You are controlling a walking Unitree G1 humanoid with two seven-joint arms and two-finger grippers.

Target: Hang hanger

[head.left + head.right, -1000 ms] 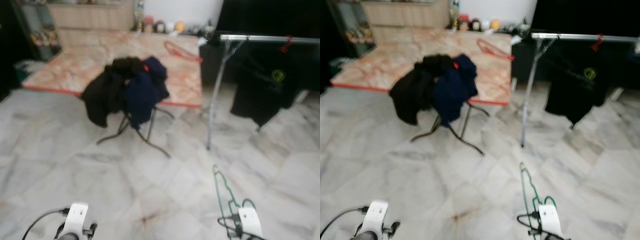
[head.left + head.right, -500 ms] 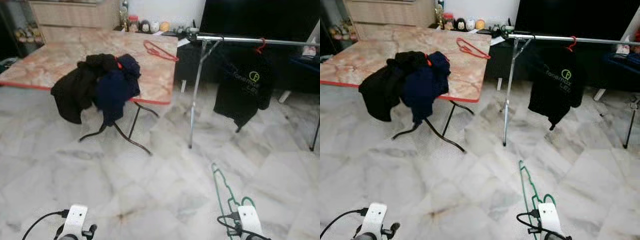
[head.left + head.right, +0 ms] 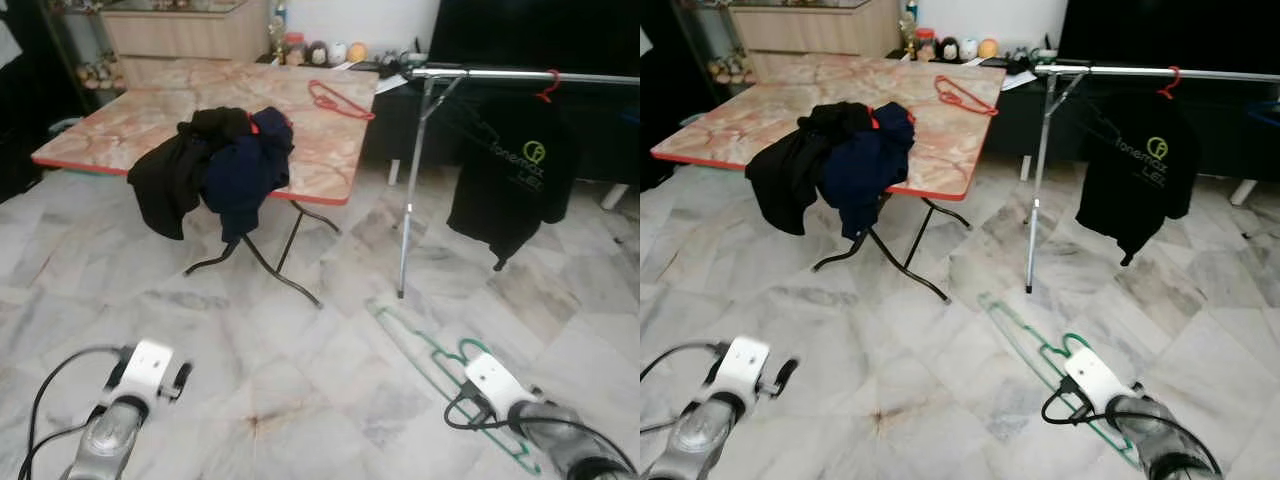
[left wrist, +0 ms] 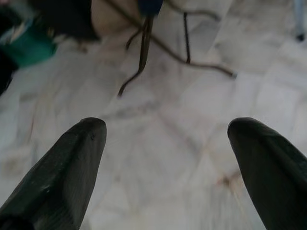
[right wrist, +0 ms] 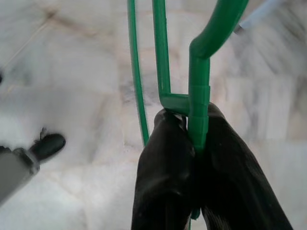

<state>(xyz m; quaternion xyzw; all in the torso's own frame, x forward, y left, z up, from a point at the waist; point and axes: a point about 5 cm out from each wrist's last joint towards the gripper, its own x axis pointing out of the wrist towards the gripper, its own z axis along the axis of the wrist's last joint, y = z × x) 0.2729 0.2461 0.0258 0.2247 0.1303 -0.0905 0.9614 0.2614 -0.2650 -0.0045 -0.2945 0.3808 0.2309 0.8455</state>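
Observation:
A thin green hanger (image 5: pixel 196 91) is pinched at its neck, just below the hook, by my right gripper (image 5: pixel 192 127), which is shut on it. In the eye views the green hanger (image 3: pixel 425 345) slants low over the floor from my right wrist (image 3: pixel 492 384) toward the foot of the clothes rail (image 3: pixel 520 75). A black T-shirt (image 3: pixel 510 180) hangs from the rail on a red hanger. My left gripper (image 4: pixel 168 139) is open above the floor with nothing between its fingers.
A folding table (image 3: pixel 340 150) stands ahead on the left, with a pile of dark clothes (image 3: pixel 215 170) draped over its front edge and a red hanger (image 3: pixel 338 98) on top. Its legs splay over the marble floor (image 3: pixel 300 380). Dark furniture lies behind the rail.
The camera has turned, shifting the whole scene. The green hanger pointed straight ahead from my right wrist and now slants to the left. Both wrists sit higher and further apart.

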